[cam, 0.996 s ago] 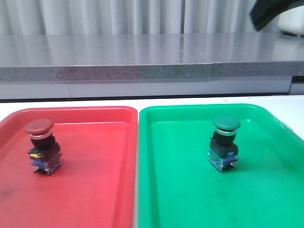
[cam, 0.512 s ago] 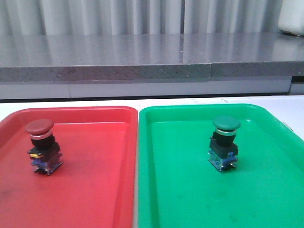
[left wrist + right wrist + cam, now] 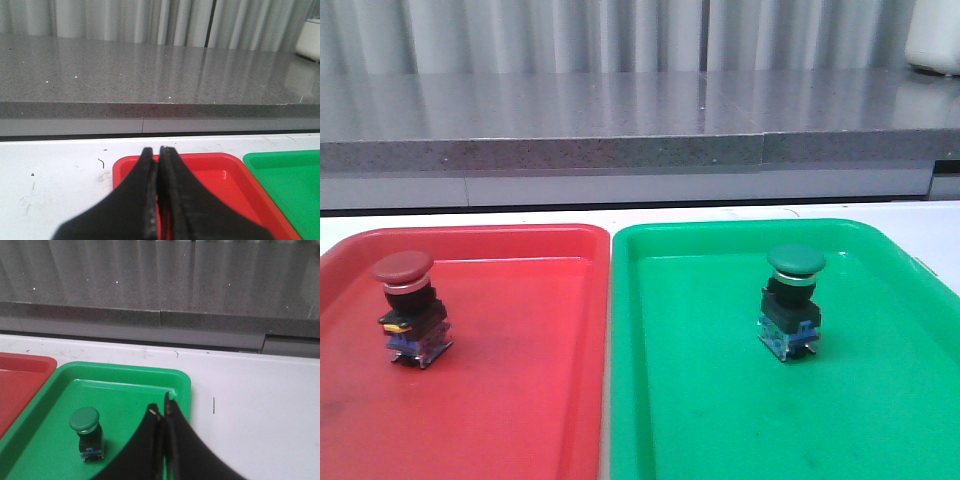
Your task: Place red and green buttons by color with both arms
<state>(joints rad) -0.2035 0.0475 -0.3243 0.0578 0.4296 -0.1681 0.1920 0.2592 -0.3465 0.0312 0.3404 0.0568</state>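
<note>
The red button (image 3: 408, 308) stands upright in the red tray (image 3: 510, 400) at its left side. The green button (image 3: 793, 300) stands upright in the green tray (image 3: 720, 420); it also shows in the right wrist view (image 3: 86, 432). Neither arm shows in the front view. My left gripper (image 3: 156, 150) is shut and empty, held high and short of the red tray's far edge (image 3: 200, 162); the red button is hidden from that view. My right gripper (image 3: 161, 407) is shut and empty, held high and short of the green tray's far right corner (image 3: 180, 382), apart from the green button.
The two trays sit side by side on a white table (image 3: 920, 215). A grey stone counter (image 3: 620, 110) runs along the back, with a white container (image 3: 935, 40) at its far right. Bare table lies left of the red tray (image 3: 55, 180) and right of the green tray (image 3: 250, 405).
A black arm part at the top right of the front view one second ago has gone out of view. The buttons and trays have not moved.
</note>
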